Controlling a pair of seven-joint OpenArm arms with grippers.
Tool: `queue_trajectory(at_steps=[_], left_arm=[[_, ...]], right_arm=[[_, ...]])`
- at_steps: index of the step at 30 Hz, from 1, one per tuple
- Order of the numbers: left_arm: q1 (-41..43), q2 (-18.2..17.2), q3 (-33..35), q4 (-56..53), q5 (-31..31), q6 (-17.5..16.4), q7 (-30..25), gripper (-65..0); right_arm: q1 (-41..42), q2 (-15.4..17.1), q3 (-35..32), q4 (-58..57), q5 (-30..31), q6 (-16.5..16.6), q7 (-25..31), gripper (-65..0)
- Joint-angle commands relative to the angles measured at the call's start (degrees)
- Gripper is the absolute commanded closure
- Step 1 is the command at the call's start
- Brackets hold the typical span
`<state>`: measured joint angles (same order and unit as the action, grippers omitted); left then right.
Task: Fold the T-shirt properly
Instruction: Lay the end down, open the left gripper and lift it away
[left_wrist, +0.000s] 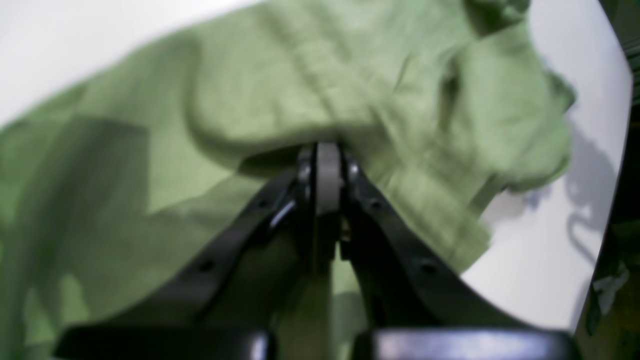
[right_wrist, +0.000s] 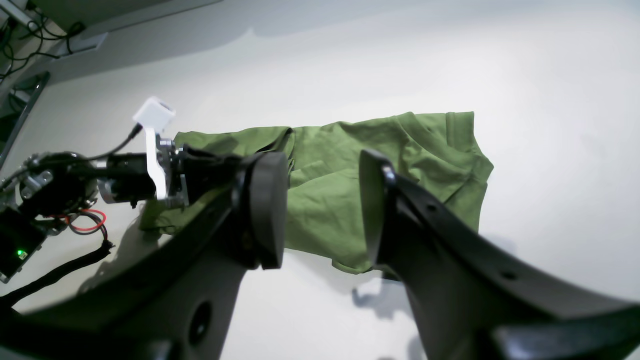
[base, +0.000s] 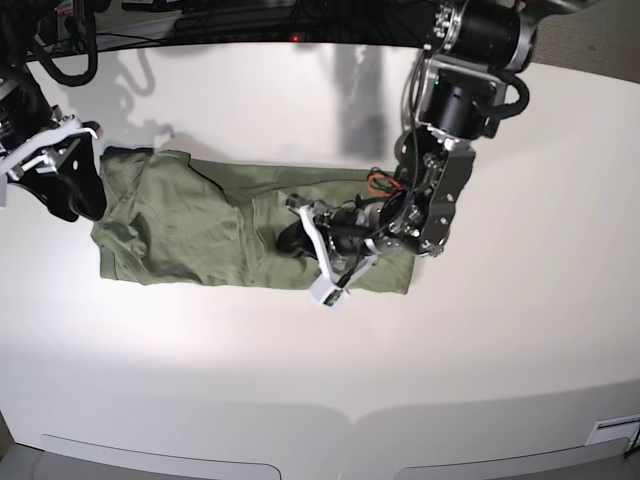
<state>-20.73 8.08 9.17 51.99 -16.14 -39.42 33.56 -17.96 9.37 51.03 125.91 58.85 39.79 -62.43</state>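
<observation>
We see the T-shirt (base: 200, 225) spread as a long wrinkled green band across the white table (base: 500, 330), running from about nine o'clock toward the middle of the base view. The left gripper (left_wrist: 327, 150) is low over the cloth near its three o'clock end; in its wrist view the two pads meet flat with no gap between them, and their tips hover near a raised fold of the fabric at twelve o'clock. Whether any cloth is actually pinched between the pads we cannot tell (the picture is blurred).

The right gripper (right_wrist: 322, 200) sits at the shirt's nine o'clock end in the base view. Its jaws stand about half apart, nothing lies between them, and in its wrist view they hang above the table with the shirt visible through the gap. The right arm reaches over the shirt's far end there.
</observation>
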Motion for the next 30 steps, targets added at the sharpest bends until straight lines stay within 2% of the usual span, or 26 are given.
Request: queue_trajectory(at_steps=[1,4,7,11,15,20,23,26,30], left_arm=[[-1.81,0.55,0.5,0.94,-2.32,-0.58,-1.29,-0.8],[-1.99,0.55,0.63,0.94,-2.86,-0.58,-1.27,-0.8],[-1.97,0.46,0.63,0.94,-0.66,-0.58,-1.16,-0.8],[-2.34,0.02,0.63,1.46,0.63,-0.58,2.16,0.0],[-2.23,-2.64,0.63,9.03,-5.51,-0.58,6.49,0.0],[-1.79,-7.19,0.63,21.64,-11.67,-0.58,15.8,0.0],[-0.26,-9.99,0.63,27.87,-12.98,-0.58,17.44,0.0],[2.23,-12.13,0.63,33.92,-12.39,-0.58,17.49,0.0],[4.85,-13.35,0.63,40.13,-12.26,-0.58,17.44,0.0]], right_arm=[[0.15,0.61,0.33,0.98,1.64,0.21,1.53,-23.1],[0.17,0.63,0.33,0.98,1.44,0.21,1.53,-23.1],[0.17,0.63,0.33,0.98,1.46,0.21,1.55,-23.1],[0.17,0.66,0.33,0.98,1.62,0.21,2.47,-23.1],[0.17,0.72,0.35,0.98,1.57,0.21,3.56,-23.1],[0.17,0.83,0.35,0.98,1.11,0.21,5.25,-23.1],[1.29,0.85,0.35,0.98,-3.1,0.21,9.05,-23.1],[4.72,1.62,0.33,0.9,-9.38,0.21,9.29,-23.1],[8.13,5.14,0.28,-1.73,-13.97,0.21,9.07,-23.1]])
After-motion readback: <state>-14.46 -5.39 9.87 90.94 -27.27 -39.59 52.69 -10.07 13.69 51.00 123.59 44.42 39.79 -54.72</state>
